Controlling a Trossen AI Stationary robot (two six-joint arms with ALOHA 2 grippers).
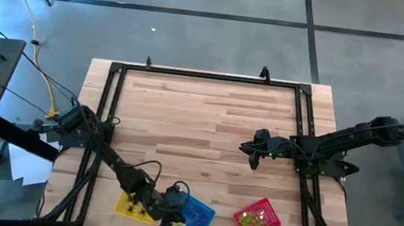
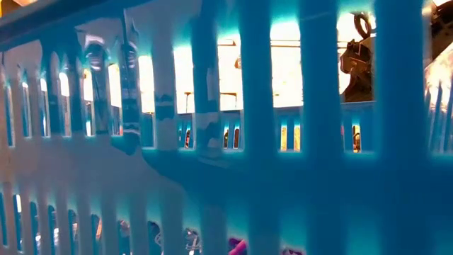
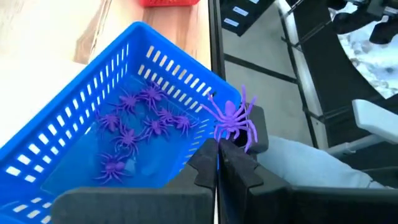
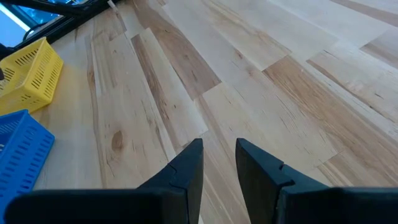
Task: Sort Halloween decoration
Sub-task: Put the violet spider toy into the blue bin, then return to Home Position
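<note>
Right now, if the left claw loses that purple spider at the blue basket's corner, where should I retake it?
Grip the purple spider by its small central body, from above. Its thin legs splay outward and would likely slip. The left claw pinches it beside the blue basket.

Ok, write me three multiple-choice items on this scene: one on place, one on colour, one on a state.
1. Where is the left gripper?
A. at the blue basket
B. over the red basket
C. at the table's far edge

2. What colour is the spider pinched in the left gripper?
A. black
B. purple
C. yellow-green

3. How is the right gripper?
A. shut on a spider
B. shut on a basket
C. open and empty

Answers:
1. A, the high view shows it at the blue basket's edge.
2. B, the left wrist view shows a purple spider between its fingers.
3. C, its fingers stand apart over bare table.
</note>
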